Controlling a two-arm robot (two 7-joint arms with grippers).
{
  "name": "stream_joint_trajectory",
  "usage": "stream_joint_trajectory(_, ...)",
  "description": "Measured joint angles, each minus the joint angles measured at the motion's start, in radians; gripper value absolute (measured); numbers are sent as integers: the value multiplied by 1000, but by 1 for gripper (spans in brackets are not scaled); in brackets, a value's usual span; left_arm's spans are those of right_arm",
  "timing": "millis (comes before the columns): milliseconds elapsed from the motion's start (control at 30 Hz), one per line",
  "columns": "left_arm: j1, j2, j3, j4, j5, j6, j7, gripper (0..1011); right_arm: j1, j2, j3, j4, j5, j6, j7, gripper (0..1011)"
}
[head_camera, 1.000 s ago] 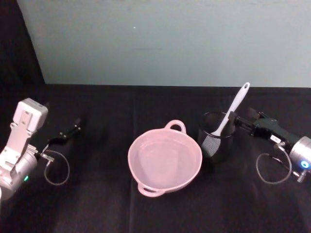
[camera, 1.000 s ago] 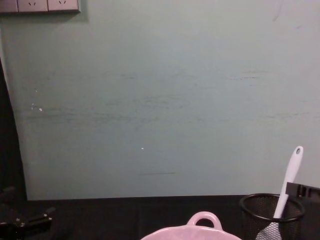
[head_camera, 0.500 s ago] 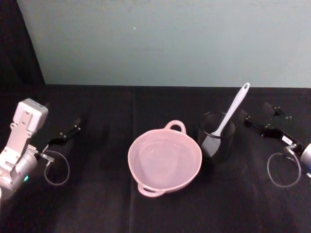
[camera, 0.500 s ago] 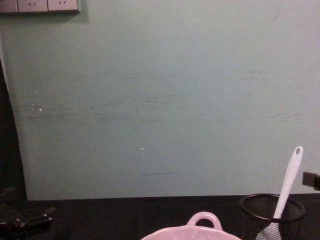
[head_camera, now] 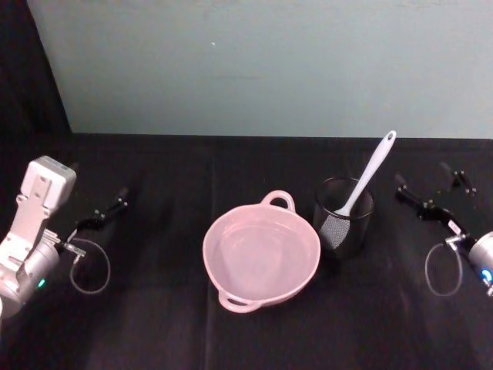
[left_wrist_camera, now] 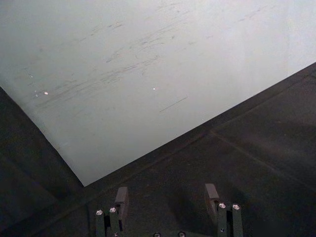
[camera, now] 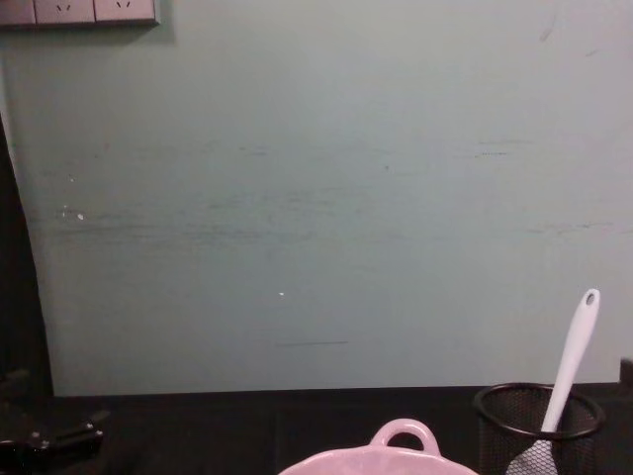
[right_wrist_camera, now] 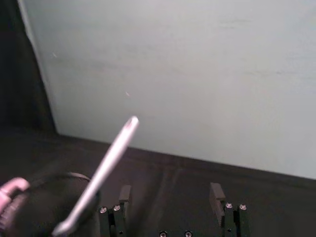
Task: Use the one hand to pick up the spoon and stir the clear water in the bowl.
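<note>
While spoon [head_camera: 368, 174] leans in mesh cup [head_camera: 343, 216], right gripper [head_camera: 431, 190] fingers apart nearby

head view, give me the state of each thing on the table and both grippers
spoon: standing tilted in the mesh cup, blade down, nothing gripping it
black wire-mesh cup: upright, beside the bowl
pink bowl: upright, holding clear water
right gripper: open, empty, apart from the spoon
left gripper: open, empty, parked at the table's left side

A black-clothed table [head_camera: 177, 324] carries the pink bowl [head_camera: 261, 252] and a mesh cup [head_camera: 343, 218].
</note>
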Motion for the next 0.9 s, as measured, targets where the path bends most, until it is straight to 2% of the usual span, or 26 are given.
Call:
stream_joint_trajectory(133,0,0,0,0,0,0,0,1005,3,-16,-12,18,-54,24,-50,1002)
stream_joint_trajectory(333,0,0,0,0,0,0,0,1005,2,-39,-13,42,-90,37,-79,1003)
stream_joint_trajectory(900,0,0,0,0,0,0,0,1005,1,-42,-11,44,-94,36,-84,1003)
